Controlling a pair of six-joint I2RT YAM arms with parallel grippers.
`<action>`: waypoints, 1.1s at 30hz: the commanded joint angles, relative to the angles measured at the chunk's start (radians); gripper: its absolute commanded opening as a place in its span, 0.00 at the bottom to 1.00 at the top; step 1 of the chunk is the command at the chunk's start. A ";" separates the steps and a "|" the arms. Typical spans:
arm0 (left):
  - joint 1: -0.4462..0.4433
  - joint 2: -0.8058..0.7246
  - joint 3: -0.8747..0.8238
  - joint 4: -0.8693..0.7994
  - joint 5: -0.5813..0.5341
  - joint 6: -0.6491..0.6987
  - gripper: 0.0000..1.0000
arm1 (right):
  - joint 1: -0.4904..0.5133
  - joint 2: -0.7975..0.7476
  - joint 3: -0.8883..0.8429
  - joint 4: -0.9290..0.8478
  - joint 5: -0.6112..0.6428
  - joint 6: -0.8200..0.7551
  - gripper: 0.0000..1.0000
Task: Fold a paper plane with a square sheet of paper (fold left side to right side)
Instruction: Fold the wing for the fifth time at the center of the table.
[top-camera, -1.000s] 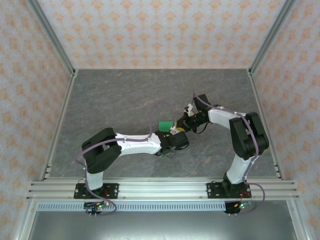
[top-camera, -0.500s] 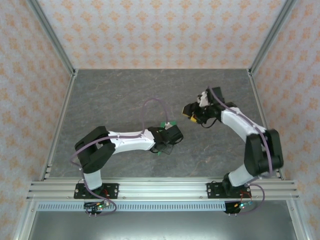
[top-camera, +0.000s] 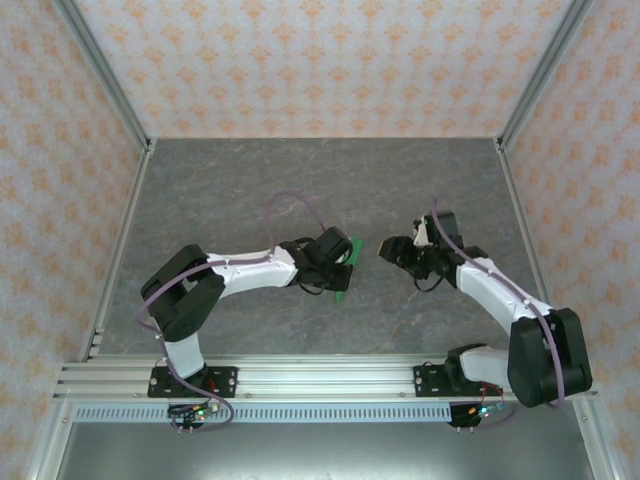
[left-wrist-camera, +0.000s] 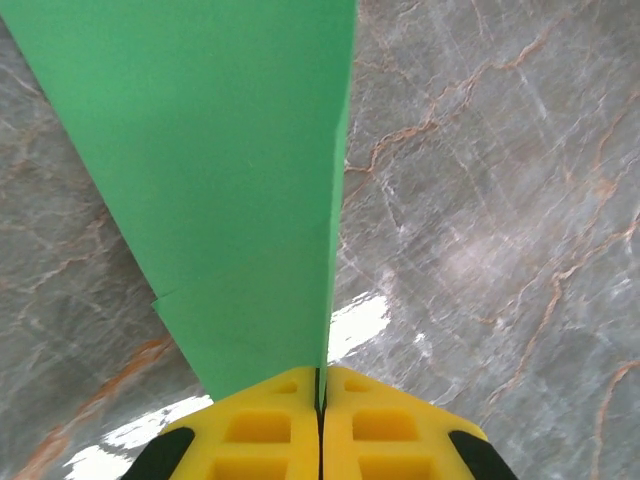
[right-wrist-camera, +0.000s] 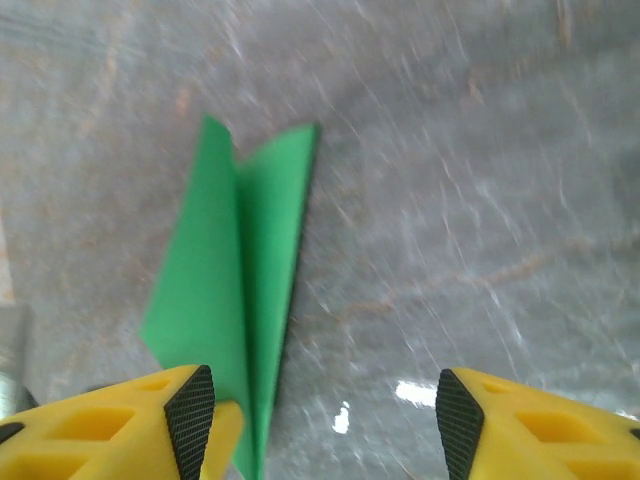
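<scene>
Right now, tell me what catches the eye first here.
The bright green paper plane stands out first, pinched in the shut, yellow-fingered left gripper against the grey marbled table. To its right, the right gripper hangs open, holding nothing.

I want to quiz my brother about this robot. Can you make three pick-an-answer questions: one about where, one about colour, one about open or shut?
1. Where is the paper plane? A lying loose B in the left pincer C in the right pincer
2. What colour is the paper plane? A red B white C green
3. How is the right pincer? A open B shut on the plane C shut on nothing
Answers: 1 B, that pincer's jaws are shut on the fold. 2 C, it is bright green. 3 A, its jaws stand wide apart.
</scene>
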 joint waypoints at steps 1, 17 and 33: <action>0.013 0.028 -0.029 0.118 0.103 -0.079 0.06 | 0.029 -0.030 -0.048 0.143 0.011 0.083 0.63; 0.056 0.081 -0.108 0.384 0.238 -0.229 0.06 | 0.095 0.091 -0.106 0.357 -0.039 0.198 0.54; 0.092 0.099 -0.175 0.529 0.299 -0.304 0.06 | 0.143 0.292 -0.026 0.469 -0.067 0.240 0.50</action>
